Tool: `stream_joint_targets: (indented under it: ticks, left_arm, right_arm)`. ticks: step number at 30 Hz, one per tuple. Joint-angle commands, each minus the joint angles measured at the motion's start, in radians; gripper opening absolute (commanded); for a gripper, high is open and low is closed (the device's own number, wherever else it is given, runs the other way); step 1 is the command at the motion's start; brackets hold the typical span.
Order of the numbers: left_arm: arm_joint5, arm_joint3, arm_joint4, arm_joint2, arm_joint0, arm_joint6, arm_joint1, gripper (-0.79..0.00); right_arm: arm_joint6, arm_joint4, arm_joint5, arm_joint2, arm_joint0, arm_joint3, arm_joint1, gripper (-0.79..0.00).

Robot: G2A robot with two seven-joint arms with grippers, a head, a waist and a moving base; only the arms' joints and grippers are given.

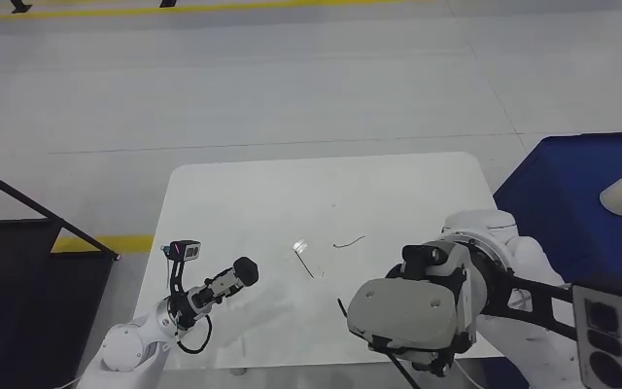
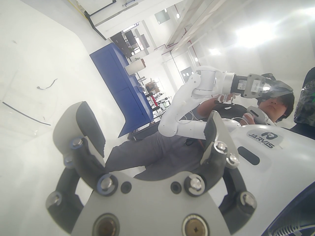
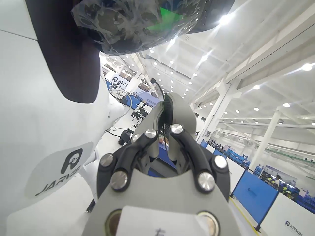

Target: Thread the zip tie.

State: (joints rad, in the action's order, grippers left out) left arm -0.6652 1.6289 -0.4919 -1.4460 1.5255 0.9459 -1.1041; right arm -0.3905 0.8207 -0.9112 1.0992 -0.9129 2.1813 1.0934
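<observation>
My right gripper (image 3: 165, 110) is shut on a thin black zip tie (image 3: 158, 88), whose free end curves out past the fingertips. It is held up off the table near the robot's front. In the top view a black strip (image 1: 341, 308) pokes out from under the right arm (image 1: 418, 306) near the table's front edge. A second straight black zip tie (image 1: 306, 262) (image 2: 24, 116) lies mid-table on a clear plastic bag (image 1: 300, 245). My left gripper (image 2: 150, 133) (image 1: 244, 270) hovers open over the table's front left, holding nothing, left of that tie.
A short curled black piece (image 1: 348, 241) (image 2: 46, 86) lies on the white table (image 1: 243, 194) just right of the straight tie. A blue cabinet (image 1: 569, 204) stands off the table's right side. The far half of the table is bare.
</observation>
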Motion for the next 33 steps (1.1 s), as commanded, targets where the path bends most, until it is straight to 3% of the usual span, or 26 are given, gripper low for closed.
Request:
stream_joint_targets:
  ticks: [1,3,5,9,11,13,19,23,25,27,33]
  left_arm:
    - [0.0,0.0,0.0,0.0,0.0,0.0,0.0,0.0]
    - [0.0,0.0,0.0,0.0,0.0,0.0,0.0,0.0]
    - [0.0,0.0,0.0,0.0,0.0,0.0,0.0,0.0]
    - [0.0,0.0,0.0,0.0,0.0,0.0,0.0,0.0]
    - [0.0,0.0,0.0,0.0,0.0,0.0,0.0,0.0]
    - [0.0,0.0,0.0,0.0,0.0,0.0,0.0,0.0]
    - [0.0,0.0,0.0,0.0,0.0,0.0,0.0,0.0]
    - [0.0,0.0,0.0,0.0,0.0,0.0,0.0,0.0]
    - [0.0,0.0,0.0,0.0,0.0,0.0,0.0,0.0]
    - [0.0,0.0,0.0,0.0,0.0,0.0,0.0,0.0]
    - [0.025,0.015,0.002,0.01,0.002,0.006,0.0,0.0]
  right_arm:
    - [0.0,0.0,0.0,0.0,0.0,0.0,0.0,-0.785]
    - [0.094,0.152,0.02,0.044,0.013,0.008,-0.005,-0.785]
    - [0.097,0.282,0.03,0.105,-0.004,-0.015,-0.011,-0.785]
    - [-0.033,0.538,0.057,0.28,-0.096,-0.127,-0.029,-0.785]
    - [-0.152,0.595,0.055,0.355,-0.173,-0.234,-0.039,-0.785]
    - [-0.195,0.799,0.046,0.43,-0.213,-0.277,-0.056,-0.785]
    - [-0.47,1.237,0.088,0.494,-0.308,-0.39,-0.104,-0.785]
    - [-0.595,1.336,0.116,0.487,-0.325,-0.48,-0.124,-0.785]
    - [-0.627,1.276,0.109,0.451,-0.333,-0.513,-0.128,-0.785]
    - [-0.612,1.184,0.093,0.405,-0.325,-0.504,-0.135,-0.785]
    - [-0.612,1.184,0.093,0.405,-0.325,-0.504,-0.135,-0.785]
